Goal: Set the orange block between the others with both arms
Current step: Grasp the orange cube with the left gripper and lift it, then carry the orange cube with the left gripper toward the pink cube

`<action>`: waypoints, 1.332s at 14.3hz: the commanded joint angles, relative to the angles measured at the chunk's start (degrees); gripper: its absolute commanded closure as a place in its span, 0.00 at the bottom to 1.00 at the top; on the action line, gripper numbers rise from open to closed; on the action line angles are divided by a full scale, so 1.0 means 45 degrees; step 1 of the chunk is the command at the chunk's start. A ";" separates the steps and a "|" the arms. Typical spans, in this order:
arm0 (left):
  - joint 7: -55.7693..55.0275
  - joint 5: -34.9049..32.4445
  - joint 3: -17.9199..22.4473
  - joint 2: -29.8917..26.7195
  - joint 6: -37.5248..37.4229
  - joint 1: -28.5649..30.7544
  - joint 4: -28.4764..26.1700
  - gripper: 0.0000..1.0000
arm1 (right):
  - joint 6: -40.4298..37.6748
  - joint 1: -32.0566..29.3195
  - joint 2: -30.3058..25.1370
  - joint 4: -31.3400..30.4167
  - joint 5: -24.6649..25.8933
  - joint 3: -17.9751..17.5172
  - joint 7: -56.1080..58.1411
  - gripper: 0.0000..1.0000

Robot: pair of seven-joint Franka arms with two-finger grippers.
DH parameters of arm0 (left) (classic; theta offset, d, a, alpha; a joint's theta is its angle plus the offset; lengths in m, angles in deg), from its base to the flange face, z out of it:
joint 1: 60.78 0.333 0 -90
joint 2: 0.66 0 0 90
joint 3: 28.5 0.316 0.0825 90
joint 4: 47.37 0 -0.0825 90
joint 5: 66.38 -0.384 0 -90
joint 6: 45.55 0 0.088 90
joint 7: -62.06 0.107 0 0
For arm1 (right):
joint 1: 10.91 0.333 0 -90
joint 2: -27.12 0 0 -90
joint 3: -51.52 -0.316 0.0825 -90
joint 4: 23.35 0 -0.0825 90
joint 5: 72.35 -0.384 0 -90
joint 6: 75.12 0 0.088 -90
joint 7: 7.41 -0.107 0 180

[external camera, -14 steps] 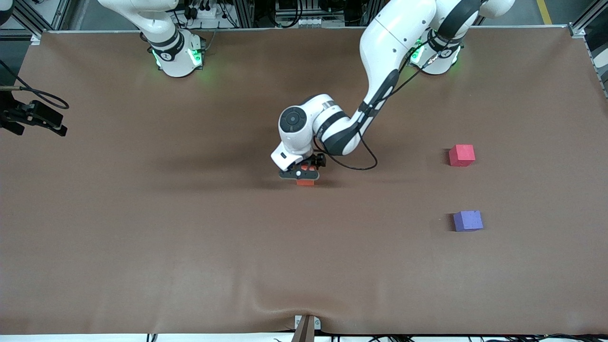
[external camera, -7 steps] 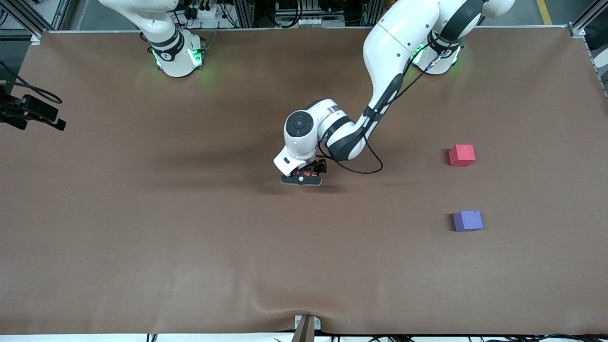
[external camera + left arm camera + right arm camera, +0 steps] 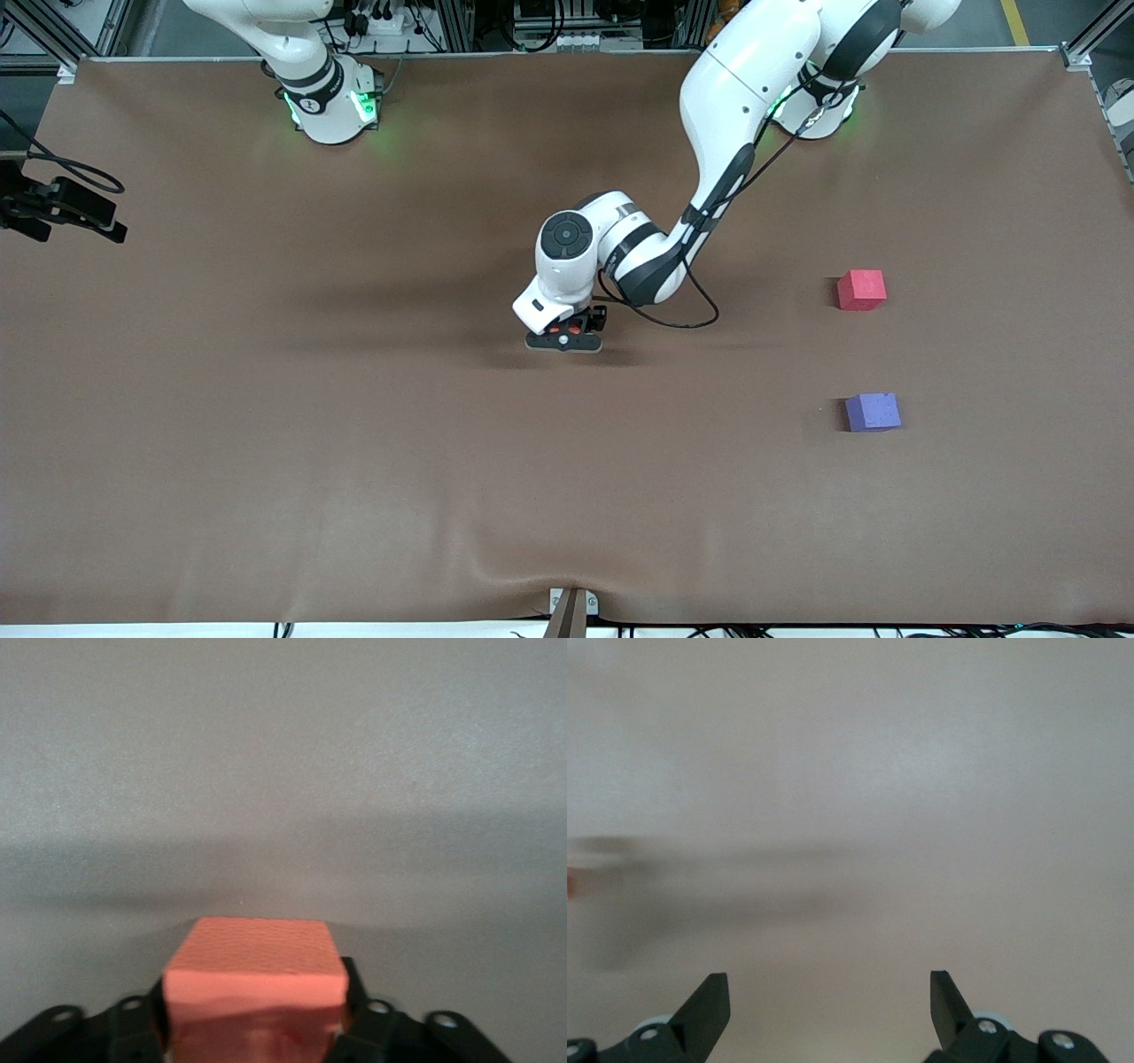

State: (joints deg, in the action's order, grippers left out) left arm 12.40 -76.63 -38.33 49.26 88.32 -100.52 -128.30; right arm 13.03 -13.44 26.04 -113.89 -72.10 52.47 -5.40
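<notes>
The orange block sits on the brown table mat between the jaws of my left gripper, and both black fingers are closing toward its sides. From the front, my left gripper is low at the middle of the table and covers the block almost entirely. The pinkish-red cube and the purple-blue cube rest apart toward the left arm's end, the purple-blue one nearer the front camera. My right gripper hangs open over bare mat at the right arm's end, with nothing between its fingers.
The brown mat covers the whole table, with a small bulge at its near edge. The left arm's cable loops beside its wrist. Both arm bases stand along the edge farthest from the front camera.
My left gripper sank over the orange block and is closing toward its sides, so the block no longer shows below it in the front view. The right hand shifted slightly.
</notes>
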 commanded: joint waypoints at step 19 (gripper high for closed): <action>0.7283 0.1088 -0.0393 -0.8280 -0.2152 0.6992 -0.7775 1.00 | -0.0370 0.0054 -0.0172 0.0022 0.0356 0.0102 -0.0115 0.00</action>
State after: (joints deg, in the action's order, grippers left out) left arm 44.04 -72.55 -39.33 14.76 77.52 -70.62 -159.55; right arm 12.10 -12.76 26.04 -113.88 -70.78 53.25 -5.50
